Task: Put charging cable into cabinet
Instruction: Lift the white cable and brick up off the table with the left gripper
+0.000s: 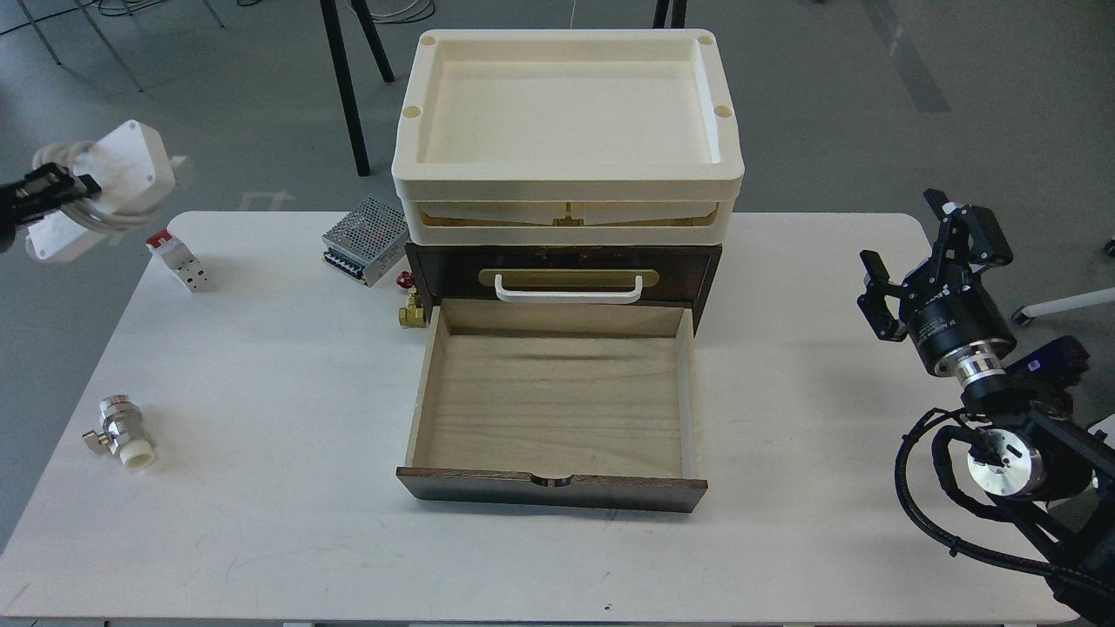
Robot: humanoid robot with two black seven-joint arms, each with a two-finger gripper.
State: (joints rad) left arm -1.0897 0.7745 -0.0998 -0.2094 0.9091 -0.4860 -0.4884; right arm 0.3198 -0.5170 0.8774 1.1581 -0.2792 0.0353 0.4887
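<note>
Closest to the camera, the table [261, 540] runs white and bare along its front edge. Just behind that stands the open drawer [557, 409] of the cabinet [563, 268], pulled out toward the viewer, its pale wood floor showing and its dark front panel lowest in view. Above the drawer the cabinet's dark face carries a white handle [568, 290] on a brass plate. Two cream trays [568, 113] are stacked on top of the cabinet.

At the far left, the left gripper [65, 187] holds the cable [109, 187] up in the air, off the table's left rear corner and well apart from the drawer. Its fingers pinch the grey cord loops where they wrap the white brick. The brick is tilted, its long axis running from lower left to upper right, its broad face with corner dots turned toward the camera.

The right gripper [910, 252] hangs over the table's right edge, fingers spread wide apart, holding nothing.

On the table, a red-and-white block [179, 259] lies at the left rear, a perforated metal box [367, 239] sits just left of the cabinet, a brass valve [411, 306] with a red knob stands touching or nearly touching the drawer's left rear corner, and a metal fitting [122, 433] lies near the left edge.
</note>
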